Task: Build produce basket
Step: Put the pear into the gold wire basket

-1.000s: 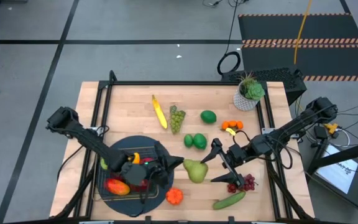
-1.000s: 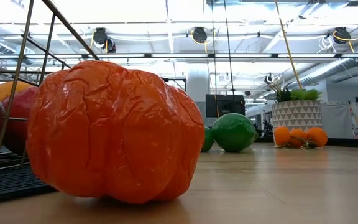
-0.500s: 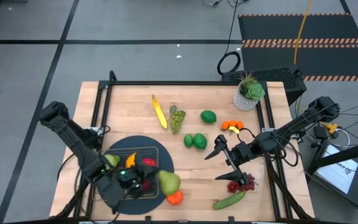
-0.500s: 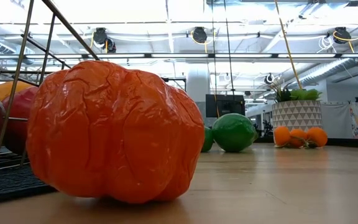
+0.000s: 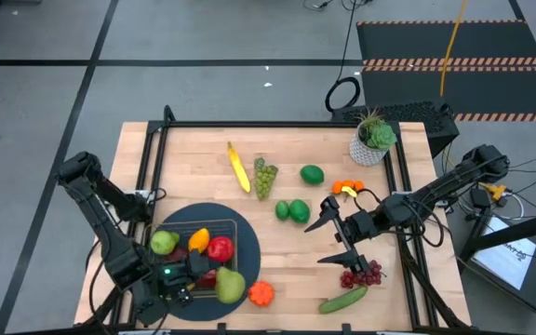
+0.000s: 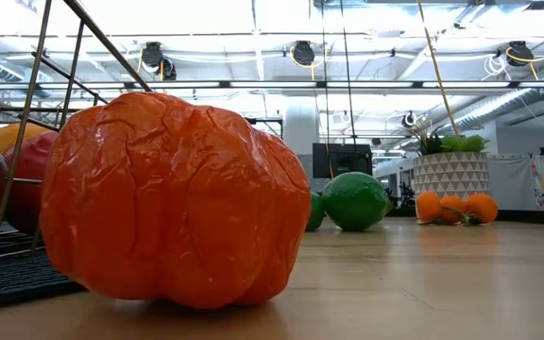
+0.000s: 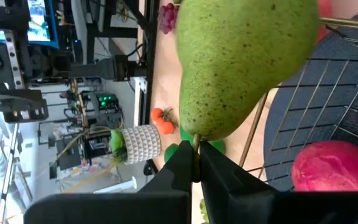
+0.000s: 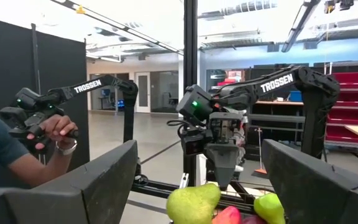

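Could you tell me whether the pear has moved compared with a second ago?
Yes. In the high view the pear went leftward, from beside the limes to the basket, held by its stem in the left gripper.

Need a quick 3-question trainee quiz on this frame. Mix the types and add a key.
1. What is the left gripper shut on?
A. a red plastic apple
B. the stem of the green plastic pear
C. the wire of the basket
2. True or false: the right gripper is shut on the purple plastic grapes.
3. Fill in: right beside the bunch of green plastic grapes on the wooden table lies a yellow plastic ____.

Key: 1 B. 2 False, it hovers open above the table. 3 banana.
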{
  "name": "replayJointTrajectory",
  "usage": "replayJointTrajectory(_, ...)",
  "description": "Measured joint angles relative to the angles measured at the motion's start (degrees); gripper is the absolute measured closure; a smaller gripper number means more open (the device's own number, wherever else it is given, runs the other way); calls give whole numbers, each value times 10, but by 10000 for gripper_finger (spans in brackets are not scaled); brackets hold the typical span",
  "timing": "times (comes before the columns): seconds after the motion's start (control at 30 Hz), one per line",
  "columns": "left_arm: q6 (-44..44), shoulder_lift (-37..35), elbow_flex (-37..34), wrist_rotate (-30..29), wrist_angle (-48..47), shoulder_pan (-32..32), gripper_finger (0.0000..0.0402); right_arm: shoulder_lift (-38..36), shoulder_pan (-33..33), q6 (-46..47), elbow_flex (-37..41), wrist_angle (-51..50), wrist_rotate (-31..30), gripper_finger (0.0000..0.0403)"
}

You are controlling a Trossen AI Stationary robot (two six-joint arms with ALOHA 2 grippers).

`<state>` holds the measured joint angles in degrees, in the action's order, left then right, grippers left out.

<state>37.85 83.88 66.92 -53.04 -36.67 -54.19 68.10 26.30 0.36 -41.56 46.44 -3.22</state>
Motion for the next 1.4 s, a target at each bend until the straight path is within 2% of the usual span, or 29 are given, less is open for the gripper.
replayJointTrajectory(0.23, 2, 0, 0, 0, 0, -1, 375, 0, 0, 4, 0, 0, 0, 67)
replayJointTrajectory(0.47, -9, 0, 0, -1, 0, -1, 392, 0, 0, 4, 0, 0, 0, 67)
replayJointTrajectory(0.63, -15, 0, 0, -8, 4, -1, 372, 0, 0, 4, 0, 0, 0, 67)
replayJointTrajectory(0.8, -113, -18, 0, -46, 13, 7, 392, 0, 0, 5, 0, 0, 0, 67)
replayJointTrajectory(1.0, -237, -68, 0, -78, 13, 24, 378, 0, 0, 4, 0, 0, 0, 67)
replayJointTrajectory(1.17, -355, -100, 0, -123, 13, 42, 392, 0, 0, 4, 0, 0, 0, 67)
replayJointTrajectory(1.4, -482, -129, 0, -126, 42, 61, 373, 0, 0, 4, 0, 0, 0, 67)
